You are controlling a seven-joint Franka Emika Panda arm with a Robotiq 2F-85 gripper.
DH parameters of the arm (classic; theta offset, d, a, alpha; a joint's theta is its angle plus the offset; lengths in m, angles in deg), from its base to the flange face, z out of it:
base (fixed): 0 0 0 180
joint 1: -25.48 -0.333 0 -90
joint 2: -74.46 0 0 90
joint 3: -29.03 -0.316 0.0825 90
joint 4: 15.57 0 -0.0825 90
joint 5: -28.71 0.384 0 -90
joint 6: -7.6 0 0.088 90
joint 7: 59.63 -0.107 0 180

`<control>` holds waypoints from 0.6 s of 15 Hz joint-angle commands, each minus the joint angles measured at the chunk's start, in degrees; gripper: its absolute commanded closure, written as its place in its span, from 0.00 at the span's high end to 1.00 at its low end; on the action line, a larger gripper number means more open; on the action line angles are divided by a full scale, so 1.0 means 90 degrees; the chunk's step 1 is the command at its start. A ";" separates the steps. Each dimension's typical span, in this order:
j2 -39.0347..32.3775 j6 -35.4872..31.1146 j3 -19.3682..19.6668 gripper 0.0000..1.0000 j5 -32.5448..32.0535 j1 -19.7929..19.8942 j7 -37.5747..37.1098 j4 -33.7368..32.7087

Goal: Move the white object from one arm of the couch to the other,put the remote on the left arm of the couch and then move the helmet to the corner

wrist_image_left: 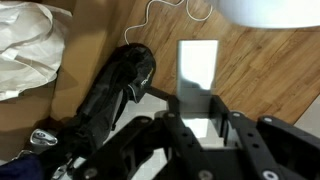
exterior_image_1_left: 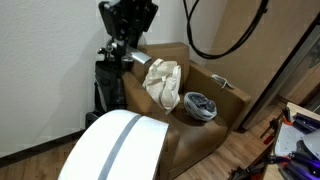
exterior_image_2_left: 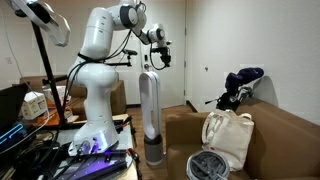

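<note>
**Exterior view, behind the shell.**
- One couch, tan-brown, runs from centre to 4 o'clock.
- On its seat are one cream cloth bag, slumped against the back, and one helmet at the bag's 4 o'clock, dark inner side up.
- One small grey item lies on the couch arm at 3 o'clock. It is too small to name.
- One gripper is at 11 o'clock, high over the other couch arm and over one golf bag.
- One glossy white shell is at 7 o'clock.

**Exterior view, side on.**
- One white robot arm shows, with the gripper at 12 o'clock, well above the couch.
- The helmet is at 5 o'clock, just beside the cream cloth bag.
- The golf bag is at 3 o'clock and the shell stands edge-on at centre.
- The grip cannot be read here.

**Wrist view.**
- The gripper enters from 6 o'clock.
- Its two fingers are partly closed on one white object, a pale flat oblong standing out between them, in the air and clear of both couch arms.
- Below is wood floor, with the golf bag at 8 o'clock, the cream cloth bag at 10 and one white cord at 12.
</note>
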 commanded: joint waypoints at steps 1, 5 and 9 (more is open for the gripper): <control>0.0493 -0.0696 -0.0151 0.11 -0.0083 0.0532 0.0000 0.1112; 0.0590 -0.1328 -0.0267 0.10 -0.0136 0.1018 0.0025 0.1997; 0.0507 -0.1911 -0.0387 0.10 -0.0180 0.1459 0.0167 0.2776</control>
